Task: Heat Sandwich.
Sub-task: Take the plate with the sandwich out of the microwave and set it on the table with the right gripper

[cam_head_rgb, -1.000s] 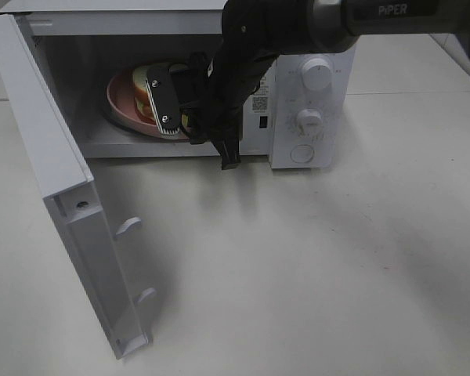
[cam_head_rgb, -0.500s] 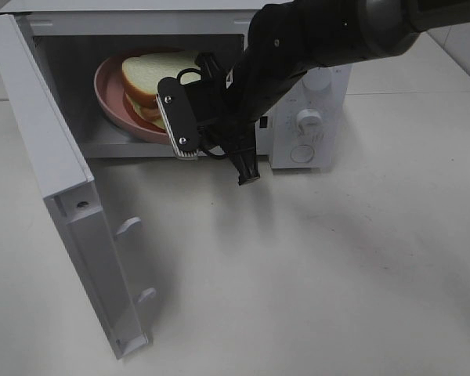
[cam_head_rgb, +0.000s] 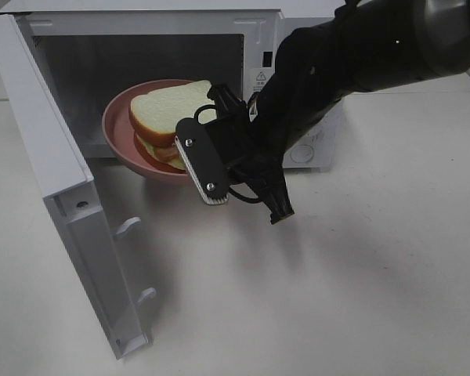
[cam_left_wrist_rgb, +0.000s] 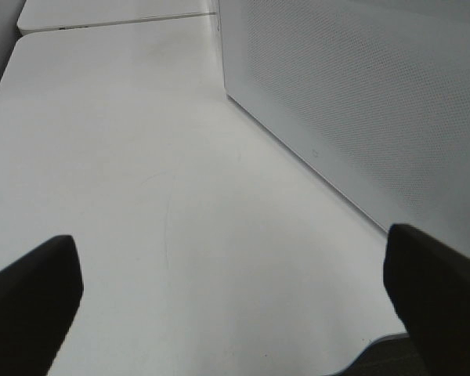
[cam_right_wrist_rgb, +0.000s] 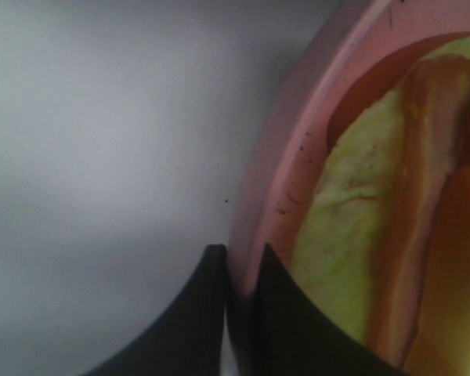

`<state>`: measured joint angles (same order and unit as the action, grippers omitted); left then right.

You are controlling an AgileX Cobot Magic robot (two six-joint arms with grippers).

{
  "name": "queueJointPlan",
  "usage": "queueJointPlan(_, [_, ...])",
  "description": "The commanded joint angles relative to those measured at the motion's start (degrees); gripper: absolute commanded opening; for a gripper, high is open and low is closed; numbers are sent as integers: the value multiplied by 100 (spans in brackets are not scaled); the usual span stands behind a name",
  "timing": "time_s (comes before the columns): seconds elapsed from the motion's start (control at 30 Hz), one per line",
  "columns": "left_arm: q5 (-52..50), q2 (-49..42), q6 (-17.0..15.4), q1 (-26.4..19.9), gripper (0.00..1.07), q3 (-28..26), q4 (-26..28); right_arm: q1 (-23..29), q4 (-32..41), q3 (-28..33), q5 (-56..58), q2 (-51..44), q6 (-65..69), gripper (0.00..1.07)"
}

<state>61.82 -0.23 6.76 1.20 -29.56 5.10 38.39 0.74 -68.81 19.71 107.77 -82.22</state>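
A: Sandwich (cam_head_rgb: pixel 172 117) was seen on the pink plate (cam_head_rgb: pixel 121 125), half out of the microwave (cam_head_rgb: pixel 149 47) mouth, at about 10 o'clock in the exterior high view. Handling?

B: Soft bread, loosely stacked, judged light and easily crushed or slid off. Best not gripped directly; the stiff plate rim was judged the right hold, with the plate kept level.

A: Grip state?

B: The right gripper (cam_right_wrist_rgb: pixel 239 274) was clamped together on the plate rim, one finger (cam_right_wrist_rgb: pixel 207 298) outside and one inside, seen close in the right wrist view. The yellow-green layer (cam_right_wrist_rgb: pixel 337 235) was seen just beside the pinch. Only a thin edge was held, so tipping was judged a risk.

A: Left side?

B: The left gripper (cam_left_wrist_rgb: pixel 235 290) was spread wide, nothing held, parked over the table (cam_left_wrist_rgb: pixel 125 157) beside the microwave's side wall.

A: Change from earlier?

B: Plate and sandwich had been deep in the cavity a second before; they were drawn outward toward 6 o'clock. The control knobs were since covered by the arm.
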Motion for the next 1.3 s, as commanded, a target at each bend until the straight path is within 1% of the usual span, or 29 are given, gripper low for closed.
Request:
queueJointPlan(0.03, [-34,-46,-17,40,100,-6,34,-23,-34,286,-218,-321,80,0])
queueJointPlan(0.1, [-34,-46,-17,40,100,-6,34,29,-74,527,-235,-533,80,0])
queueJointPlan(0.23, [-34,-46,-17,40,100,-6,34,40,-74,762,-241,-745,80,0])
queueJointPlan(0.27, [-34,-46,-17,40,100,-6,34,40,-74,945,-246,-882,80,0])
queueJointPlan(0.37, [-34,-46,-17,40,100,-6,34,40,-74,1112,-246,-1054,80,0])
queueJointPlan(0.4, [-34,-46,-17,40,100,-6,34,40,-74,1278,-246,-1203,80,0])
queueJointPlan(0.47, [-34,-46,-17,40,100,-6,34,40,-74,1364,-246,-1295,80,0])
queueJointPlan(0.53, [-34,-46,-17,40,100,-6,34,40,-252,1621,-246,-1547,80,0])
queueJointPlan(0.57, [-34,-46,-17,40,100,-6,34,40,-252,1621,-246,-1547,80,0])
queueJointPlan(0.7, [-34,-46,-17,40,100,-6,34,40,-378,2051,-241,-1994,80,0])
queueJointPlan(0.77, [-34,-46,-17,40,100,-6,34,40,-378,2120,-241,-2068,80,0])
queueJointPlan(0.83, [-34,-46,-17,40,100,-6,34,40,-378,2349,-201,-2320,80,0])
queueJointPlan(0.93, [-34,-46,-17,40,100,-6,34,40,-378,2492,-195,-2510,80,0])
queueJointPlan(1.0, [-34,-46,-17,40,100,-6,34,40,-378,2699,-166,-2750,80,0])
queueJointPlan(1.1, [-34,-46,-17,40,100,-6,34,40,-378,2825,-126,-2911,86,0])
queueJointPlan(1.3, [-34,-46,-17,40,100,-6,34,40,-378,3226,126,-3489,86,0])
